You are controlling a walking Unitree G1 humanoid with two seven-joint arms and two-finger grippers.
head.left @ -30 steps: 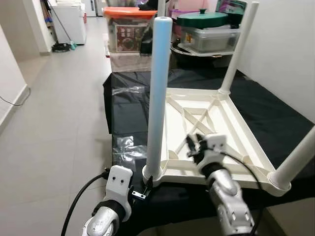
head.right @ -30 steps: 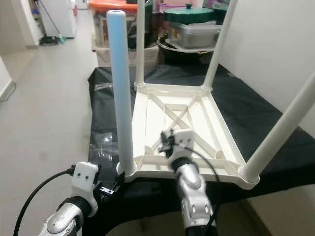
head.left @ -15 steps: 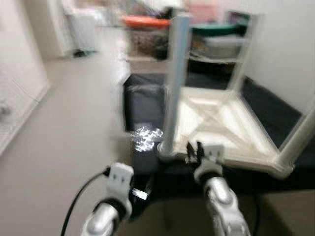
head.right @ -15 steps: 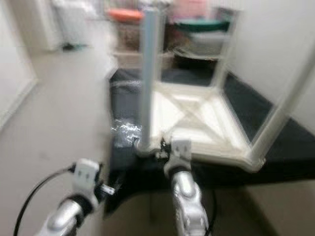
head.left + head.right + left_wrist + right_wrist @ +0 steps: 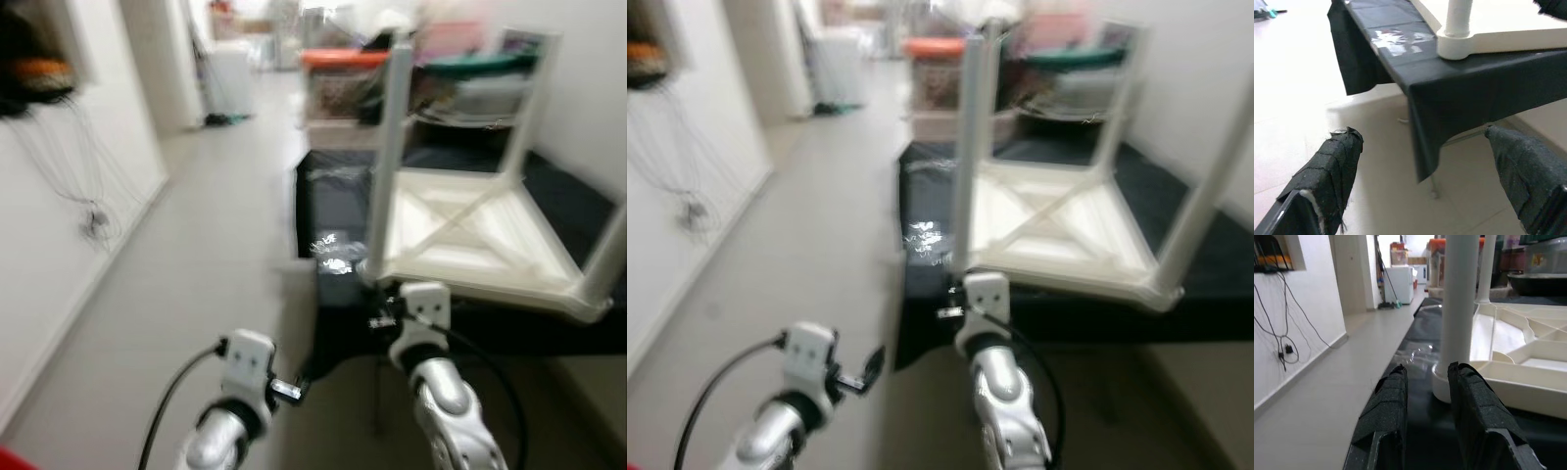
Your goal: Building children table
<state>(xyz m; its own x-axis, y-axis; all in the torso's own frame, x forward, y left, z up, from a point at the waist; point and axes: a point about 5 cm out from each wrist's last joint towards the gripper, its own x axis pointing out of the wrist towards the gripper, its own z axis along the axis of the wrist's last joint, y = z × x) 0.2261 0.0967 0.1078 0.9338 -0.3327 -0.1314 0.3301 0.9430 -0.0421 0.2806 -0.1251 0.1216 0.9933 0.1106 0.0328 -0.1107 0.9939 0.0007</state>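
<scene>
The children's table (image 5: 470, 235) lies upside down on the black bench (image 5: 1449, 78), legs upward for assembly. Ahead of it, the right gripper (image 5: 1425, 382) has narrow empty jaws, the left gripper (image 5: 1420, 161) wide empty jaws.

Picture blurred. White children's table (image 5: 470, 235) upside down on black-covered surface (image 5: 338, 211), legs pointing up, nearest leg (image 5: 389, 162) at near left corner. Right gripper (image 5: 384, 316) raised just before that corner. Left gripper (image 5: 294, 389) lower, over pale floor (image 5: 186, 284). Orange-lidded box (image 5: 338, 83) behind table. Wires (image 5: 83, 211) on left wall.
</scene>
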